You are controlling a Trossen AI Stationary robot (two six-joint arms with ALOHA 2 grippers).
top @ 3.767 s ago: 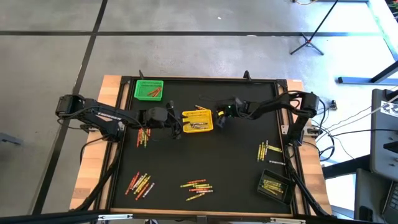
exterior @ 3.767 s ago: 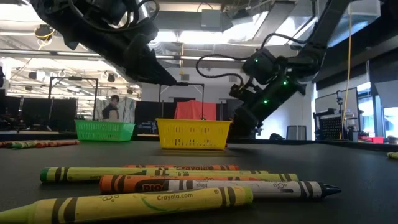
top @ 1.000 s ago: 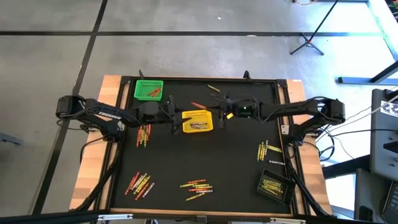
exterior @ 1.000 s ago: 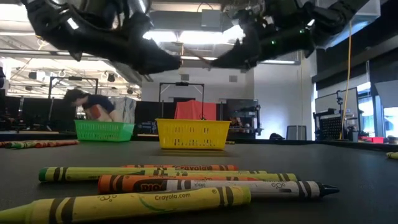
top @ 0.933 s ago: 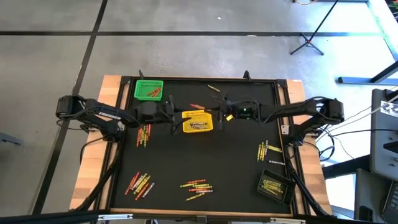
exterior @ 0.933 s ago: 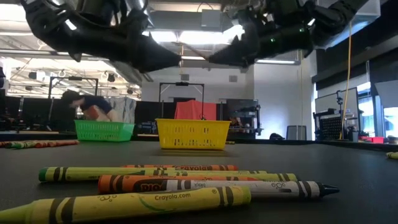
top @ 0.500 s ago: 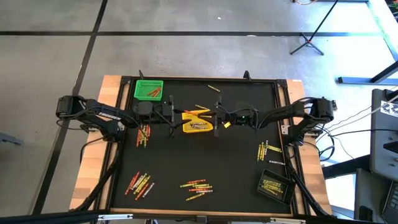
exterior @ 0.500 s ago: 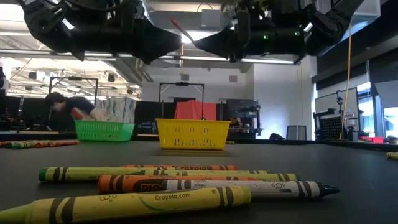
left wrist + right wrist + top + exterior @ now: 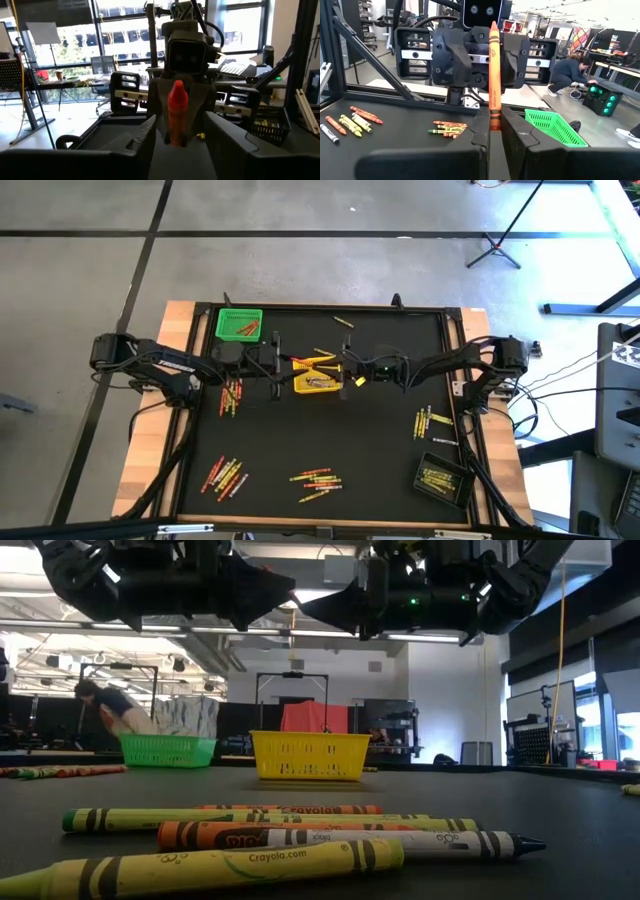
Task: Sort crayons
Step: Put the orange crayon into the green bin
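orange crayon (image 9: 494, 75) pointing at left gripper, clamped between right gripper (image 9: 491, 131) fingers

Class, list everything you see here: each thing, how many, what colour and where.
Green basket: one, far left of the table.
Yellow basket: one, far centre.
Black basket: one, near right corner.
Loose crayons: many, red, orange, yellow, green; clusters across the table.
Held crayon: one, orange, above the yellow basket.
People: two, one bending, in the room behind.
Left hand: open, facing the held crayon.
Right hand: shut on the held crayon.
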